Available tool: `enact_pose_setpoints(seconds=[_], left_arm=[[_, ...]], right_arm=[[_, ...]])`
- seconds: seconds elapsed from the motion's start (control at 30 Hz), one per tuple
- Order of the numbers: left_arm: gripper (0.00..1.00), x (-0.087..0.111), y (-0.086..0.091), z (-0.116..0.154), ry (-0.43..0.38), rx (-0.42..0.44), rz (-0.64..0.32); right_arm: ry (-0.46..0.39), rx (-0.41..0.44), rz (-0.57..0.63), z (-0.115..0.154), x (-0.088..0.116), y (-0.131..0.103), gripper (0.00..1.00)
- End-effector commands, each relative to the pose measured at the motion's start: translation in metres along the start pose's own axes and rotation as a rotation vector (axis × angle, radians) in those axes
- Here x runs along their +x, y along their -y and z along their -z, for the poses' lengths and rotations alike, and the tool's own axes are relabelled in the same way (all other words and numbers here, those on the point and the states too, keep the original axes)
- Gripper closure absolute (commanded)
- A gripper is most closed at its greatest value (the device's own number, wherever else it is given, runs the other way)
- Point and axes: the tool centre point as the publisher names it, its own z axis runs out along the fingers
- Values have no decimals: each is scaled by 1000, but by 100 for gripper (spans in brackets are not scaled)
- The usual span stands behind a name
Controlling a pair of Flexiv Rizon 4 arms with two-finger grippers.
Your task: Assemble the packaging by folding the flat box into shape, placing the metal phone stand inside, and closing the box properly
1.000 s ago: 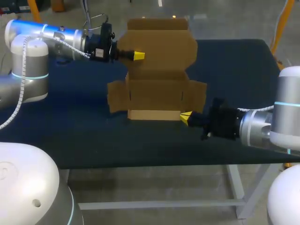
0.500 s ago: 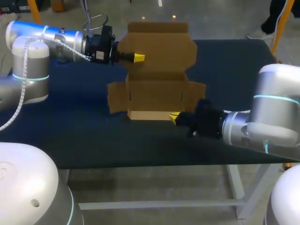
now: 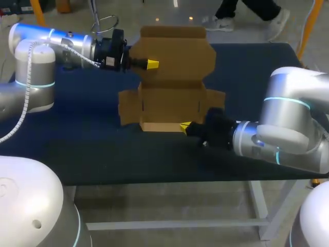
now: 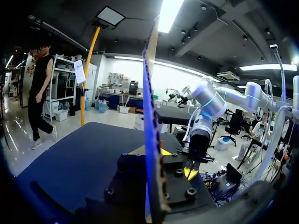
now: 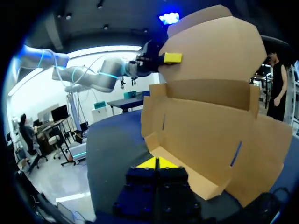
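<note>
- One box (image 3: 172, 103) of brown corrugated cardboard sits half-folded on the dark blue, felt-like surface (image 3: 77, 144), just ahead of the right tool (image 3: 184, 126). Its shallow tray shows only bare card inside.
- One lid panel (image 3: 175, 51) with cut corners stands upright behind the tray. The left tool (image 3: 150, 64) is clamped on its side edge, with the card running between its fingers.
- Two side flaps (image 3: 128, 107) splay outward, one on each side of the tray, and two narrow slits (image 5: 163, 122) show in the card.
- Right tool: yellow tips pressed together, gripping nothing, at the tray's low front wall.
</note>
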Motion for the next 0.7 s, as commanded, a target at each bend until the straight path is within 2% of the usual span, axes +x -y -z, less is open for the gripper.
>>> enact_pose_setpoints(seconds=[0.03, 0.4, 0.7], left_arm=[[100, -1, -2, 1, -6, -2, 0], [100, -1, -2, 1, -6, -2, 0], [100, -1, -2, 1, -6, -2, 0]], right_arm=[[12, 5, -7, -33, -3, 5, 100], [53, 33, -43, -58, -11, 14, 100], [103, 73, -57, -73, -9, 20, 100]])
